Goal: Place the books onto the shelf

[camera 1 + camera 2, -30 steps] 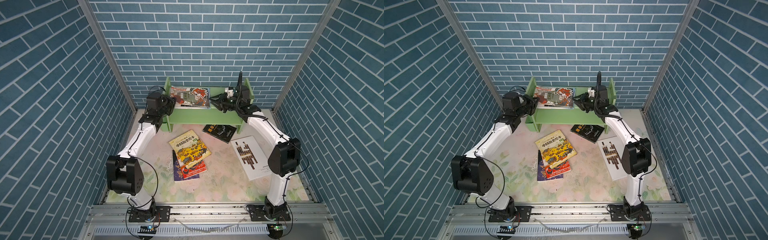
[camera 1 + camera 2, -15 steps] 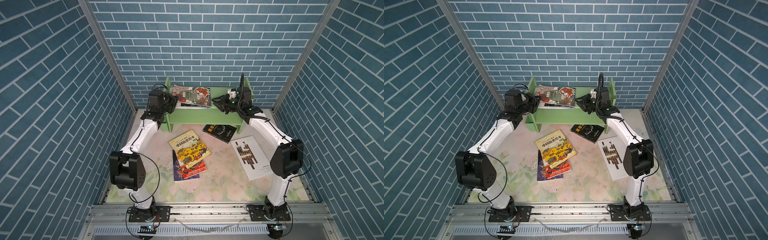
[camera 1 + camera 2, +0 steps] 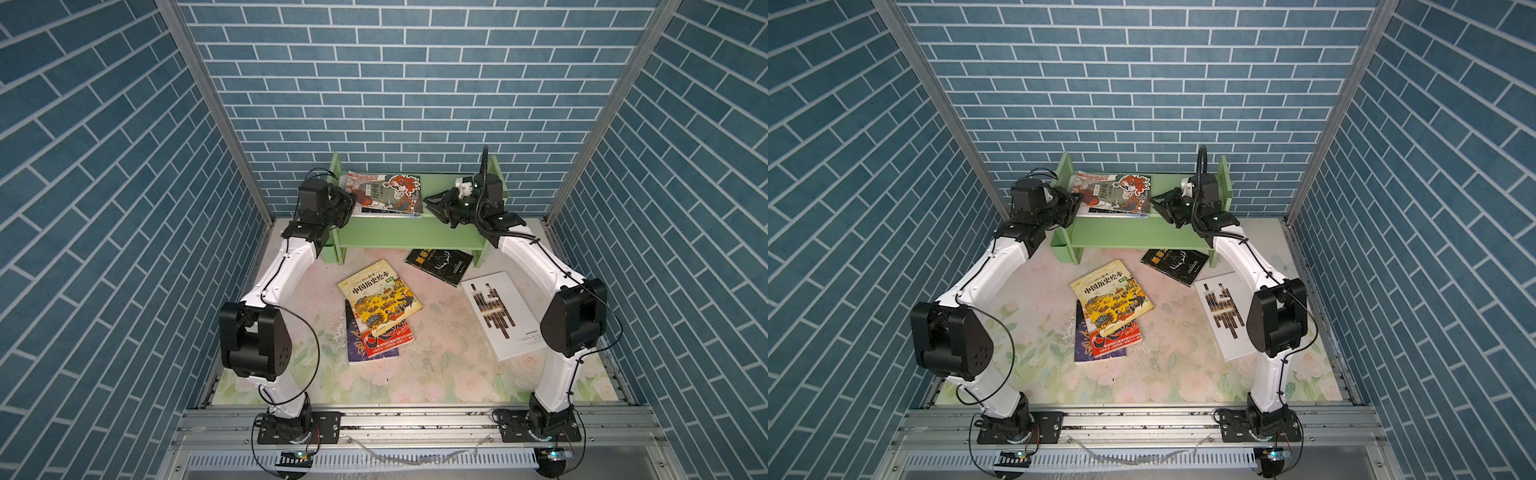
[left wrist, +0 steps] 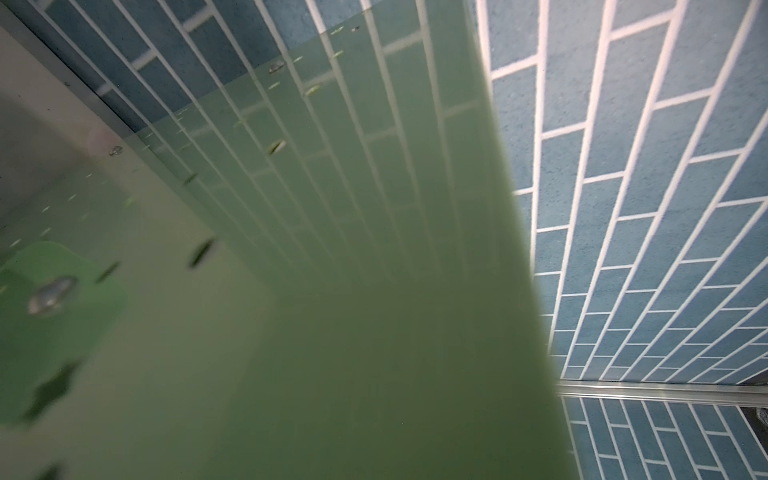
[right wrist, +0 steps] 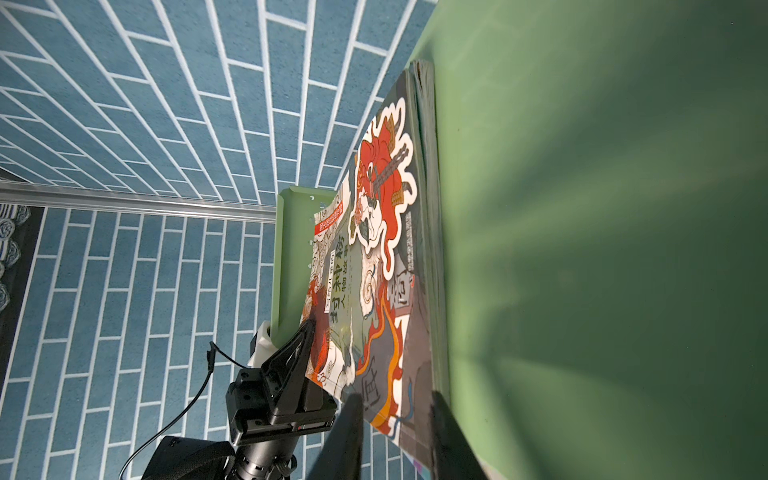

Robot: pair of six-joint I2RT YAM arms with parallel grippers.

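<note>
While both arms are up at the shelf [image 3: 399,230] against the back brick wall [image 3: 382,83], a stack of books [image 3: 386,193] lies flat on its upper tier, toward the left side panel, with a red-haired figure on the top cover.

The left gripper [image 3: 351,199] sits at the stack's left end with its jaws pinched together. In the right wrist view its tip is right at the edge of the top cover (whether it actually touches the paper, can't tell).

The right gripper [image 3: 432,203] is at the stack's right end. Its jaws are a narrow way apart with the stack's near corner between them. I can't tell if they're clamping it or just straddling it.

Down on the floral mat [image 3: 436,374]:
- a yellow book [image 3: 380,297] lies on top of a red book [image 3: 388,338] and a dark blue book [image 3: 357,349], mid-mat
- a black book [image 3: 440,264] with gold characters is just in front of the shelf's right foot
- a white book [image 3: 500,316] with dark bars is off to the right, near the right arm
</note>
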